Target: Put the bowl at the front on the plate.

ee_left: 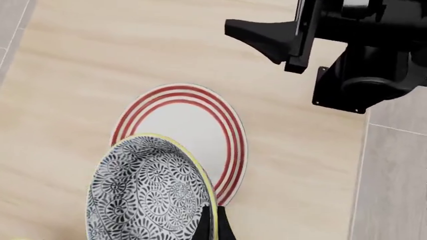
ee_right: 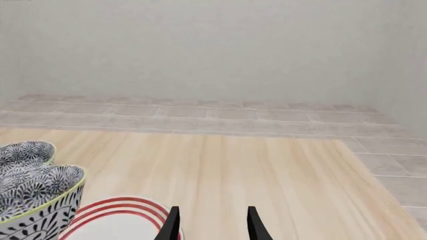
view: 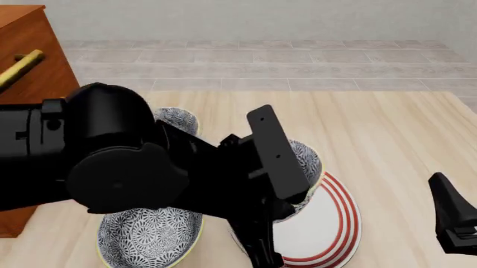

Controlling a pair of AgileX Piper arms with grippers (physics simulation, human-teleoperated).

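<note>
A wooden cabinet [view: 22,67] with a brass-coloured handle [view: 20,66] stands at the table's [view: 402,145] left edge. Beside it, the bulky black left arm [view: 111,162] reaches across the light wooden top. Behind that arm, toward the far-left part of the table, the rim of one patterned bowl [view: 179,118] shows; a second patterned bowl [view: 149,240] sits near the front edge, left of centre, below the arm.

The left gripper [ee_left: 215,222] has the task's bowl [ee_left: 150,190] pinched by its yellow-green rim: in the left wrist view one dark finger [ee_left: 223,225] sits outside the wall at the rim, and the other finger is mostly hidden by the bowl. The bowl is tilted, held over the far-left part of the plate [ee_left: 193,122], overlapping its red rings. Whether it touches the plate cannot be told. In the front view the bowl appears just past the gripper's mount, over the plate's left half, and the plate lies near the front edge, right of centre.

At the table's right, near the front edge, the right gripper [ee_right: 210,222] hangs clear of the plate, its two slim fingers parted with bare tabletop between them and nothing held. Its wrist camera looks across the table to the tiled floor [ee_right: 200,112] and pale wall [ee_right: 213,45], with the held bowl and a further bowl behind it at the side.
</note>
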